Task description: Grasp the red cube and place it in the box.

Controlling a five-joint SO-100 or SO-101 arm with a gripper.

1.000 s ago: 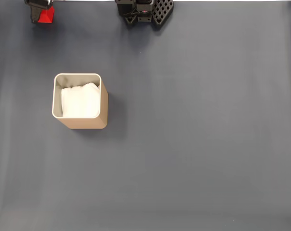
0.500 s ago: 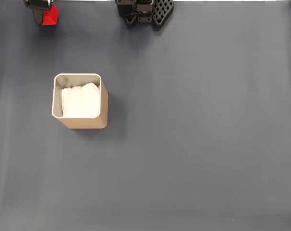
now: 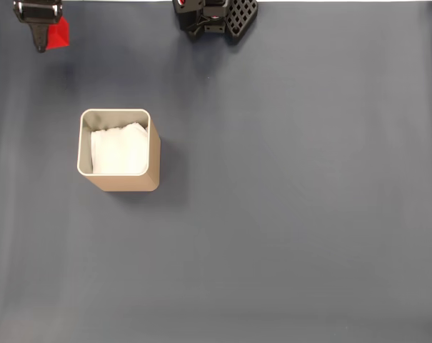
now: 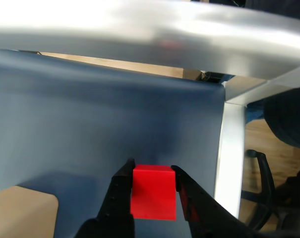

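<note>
While the gripper [image 4: 152, 191] pinches the red cube [image 4: 153, 192] between both fingers, you are in the carry step: the cube [image 3: 58, 33] hangs at the fixed view's top-left corner, well apart from the tan box [image 3: 119, 150]. Next, bring it over the opening.

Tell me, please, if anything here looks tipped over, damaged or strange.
Nothing stands out. The tan square box with white lining stands upright on the dark blue cloth, and the small red cube sits squarely between the tool fingers.
</note>
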